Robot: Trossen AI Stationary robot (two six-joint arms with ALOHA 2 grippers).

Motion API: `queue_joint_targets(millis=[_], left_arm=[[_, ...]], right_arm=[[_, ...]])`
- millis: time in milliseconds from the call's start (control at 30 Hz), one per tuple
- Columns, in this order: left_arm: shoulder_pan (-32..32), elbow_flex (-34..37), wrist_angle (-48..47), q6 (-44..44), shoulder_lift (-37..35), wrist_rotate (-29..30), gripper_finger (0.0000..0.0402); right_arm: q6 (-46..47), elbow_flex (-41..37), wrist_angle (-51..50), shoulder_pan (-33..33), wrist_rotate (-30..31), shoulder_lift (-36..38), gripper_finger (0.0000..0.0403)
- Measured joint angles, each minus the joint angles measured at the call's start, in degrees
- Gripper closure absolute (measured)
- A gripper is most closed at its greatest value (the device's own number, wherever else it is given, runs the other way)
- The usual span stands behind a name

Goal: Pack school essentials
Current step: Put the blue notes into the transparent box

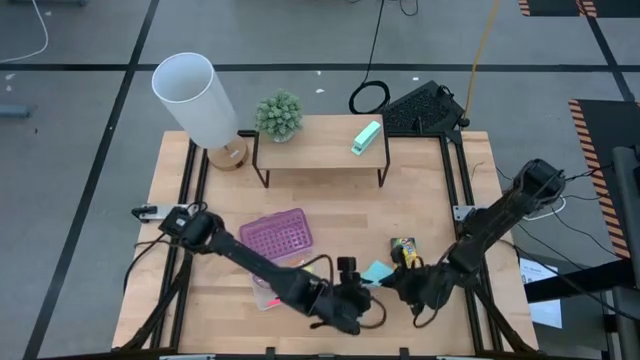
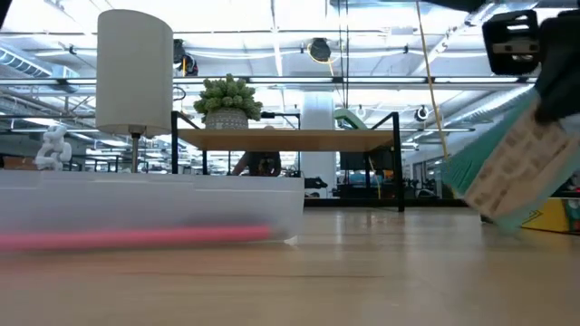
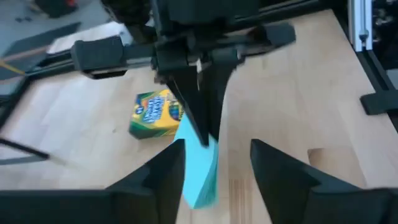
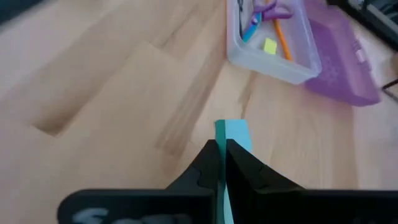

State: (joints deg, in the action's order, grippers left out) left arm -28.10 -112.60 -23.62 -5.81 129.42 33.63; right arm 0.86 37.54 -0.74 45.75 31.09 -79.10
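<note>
- High view: you've got both arms meeting near the table's front edge, centre. Right gripper (image 1: 392,283) is clamped on the blue sticky-note pad (image 1: 376,271); left gripper (image 1: 352,300) sits just beside it on the left, w/ the pad's near end by its fingertips. Crayon box (image 1: 404,250) lies just behind the pad, on the wood. Clear case (image 1: 268,292) is mostly hidden under the left arm, its purple lid (image 1: 275,236) lying flat behind it. Farther back: a small wooden shelf (image 1: 320,148) w/ a potted plant (image 1: 278,115) and a mint-green block (image 1: 366,137); white lamp (image 1: 195,98) at its left.
- Low view: only here do you see the pad (image 2: 517,172) is off the table, tilted, its tan-brown patterned face, edged in teal, facing the camera. The case (image 2: 149,206) reads as a frosted wall w/ a pink pencil (image 2: 136,237) blurred behind it. Grippers barely show here.
- Left wrist view: left fingers (image 3: 283,174) are spread apart, the pad (image 3: 199,168) between them near one finger; contact can't be told. The right gripper's (image 3: 200,121) fingers are pinched together on the pad's top. Crayon box (image 3: 155,113) beyond, yellow-green.
- Right wrist view: right fingers (image 4: 245,171) squeezed on the pad's (image 4: 234,134) thin edge. Only this view shows the case's (image 4: 273,62) contents: purple-handled scissors (image 4: 264,12), orange pencil (image 4: 283,40), tiny yellow eraser (image 4: 269,46). Lid (image 4: 345,65) beside it.
</note>
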Motion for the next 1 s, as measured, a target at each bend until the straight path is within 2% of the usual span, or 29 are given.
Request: queue_joint_targets(millis=[233,433,633,1000], left_arm=[[-0.41,1.11,1.39,-5.77,-0.08,5.3,0.0137],[1.78,3.38,2.25,-9.82,-0.09,5.44,0.0129],[2.82,6.33,6.04,-10.0,-0.02,4.94,0.0168],[4.23,7.91,7.44,-8.53,-0.08,3.83,0.0294]], right_arm=[[0.59,0.02,-1.72,-5.28,-6.94,9.08,0.04],[1.07,0.02,-1.69,-8.68,-10.99,12.94,0.0399],[-0.01,0.02,-1.65,-9.22,-11.8,13.19,0.0397],[-0.01,0.02,-1.18,-9.36,-11.51,13.17,0.0395]])
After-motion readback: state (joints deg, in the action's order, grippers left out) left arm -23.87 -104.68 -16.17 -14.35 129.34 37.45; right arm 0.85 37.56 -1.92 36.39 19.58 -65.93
